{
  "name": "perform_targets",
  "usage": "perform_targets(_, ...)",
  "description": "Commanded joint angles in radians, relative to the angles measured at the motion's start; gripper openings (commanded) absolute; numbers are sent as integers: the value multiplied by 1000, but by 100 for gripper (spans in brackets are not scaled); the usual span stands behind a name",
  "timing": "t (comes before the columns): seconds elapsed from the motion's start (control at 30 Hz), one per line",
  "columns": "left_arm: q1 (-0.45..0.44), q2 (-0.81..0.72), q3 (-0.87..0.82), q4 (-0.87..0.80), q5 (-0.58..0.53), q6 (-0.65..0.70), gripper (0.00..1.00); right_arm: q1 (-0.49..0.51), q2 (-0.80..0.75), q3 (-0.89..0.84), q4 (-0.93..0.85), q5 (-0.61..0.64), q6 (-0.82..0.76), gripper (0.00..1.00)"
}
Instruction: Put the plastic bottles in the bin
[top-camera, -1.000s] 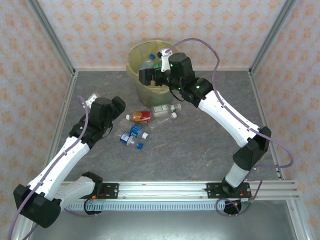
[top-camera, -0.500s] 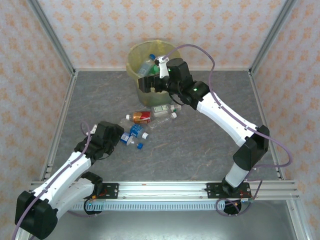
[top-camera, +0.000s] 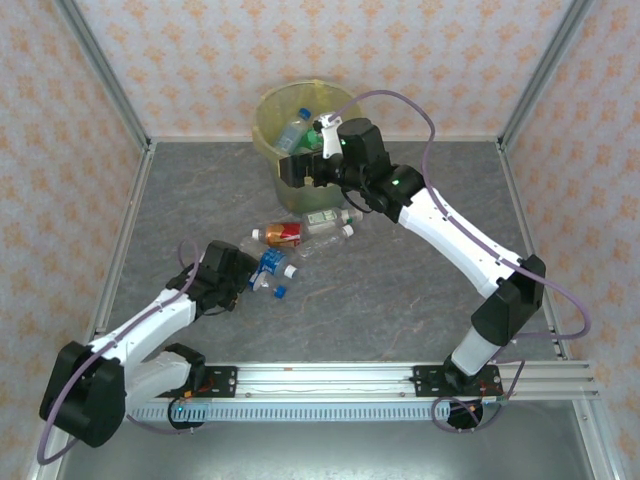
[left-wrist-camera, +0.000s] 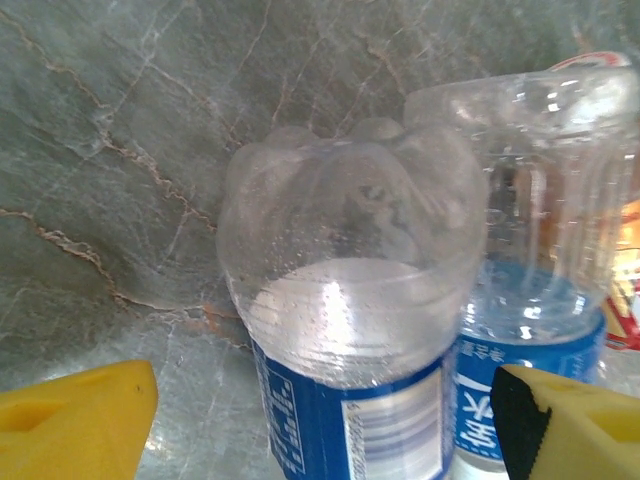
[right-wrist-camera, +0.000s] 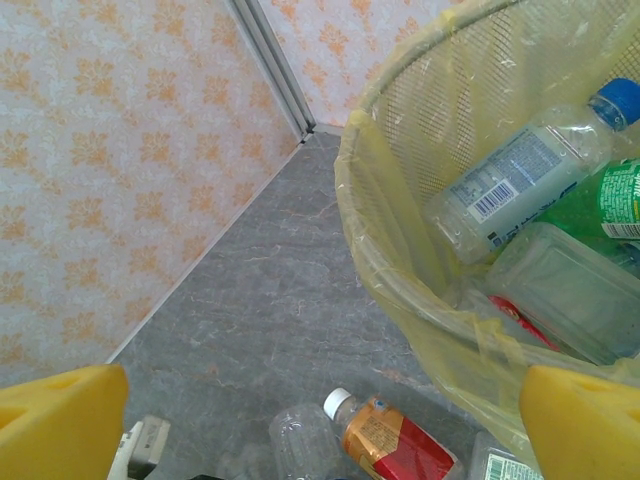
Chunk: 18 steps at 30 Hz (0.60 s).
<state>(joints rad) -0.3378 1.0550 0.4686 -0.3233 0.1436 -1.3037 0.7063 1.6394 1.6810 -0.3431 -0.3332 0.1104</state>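
The bin (top-camera: 272, 110), a round bucket with a yellow bag liner (right-wrist-camera: 400, 270), stands at the back of the table with several plastic bottles inside, among them a clear blue-capped one (right-wrist-camera: 520, 175) and a green one (right-wrist-camera: 612, 200). My right gripper (top-camera: 300, 168) hangs open over the bin's near rim with nothing between its fingers (right-wrist-camera: 60, 420). Several bottles lie on the table: a red-orange labelled one (top-camera: 283, 234), clear ones (top-camera: 335, 217), and two with blue labels (top-camera: 268, 266). My left gripper (top-camera: 238, 282) stands open, low, its yellow fingertips (left-wrist-camera: 80, 420) either side of one blue-labelled bottle (left-wrist-camera: 350, 330); the other (left-wrist-camera: 530, 300) lies beside it.
Patterned walls with metal posts (top-camera: 105, 80) enclose the grey stone table (top-camera: 400, 300) on three sides. A metal rail (top-camera: 400, 378) runs along the near edge by the arm bases. The right half of the table has open floor.
My left arm has swung down and toward the near side, bringing its gripper low against the blue-labelled bottles. The right gripper has stayed open at the bin's rim, shifting only slightly.
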Motion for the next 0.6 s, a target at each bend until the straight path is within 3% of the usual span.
perform_targets(0.0, 9, 40, 25, 40, 7, 37, 87, 5, -41, 0, 14, 14, -8, 100)
perform_targets(0.43, 58, 147, -13, 173, 39, 41, 86, 6, -24, 20, -6, 25, -12, 100)
perform_targets(0.57, 67, 183, -11, 189, 54, 49, 76, 5, -12, 42, -19, 26, -14, 100)
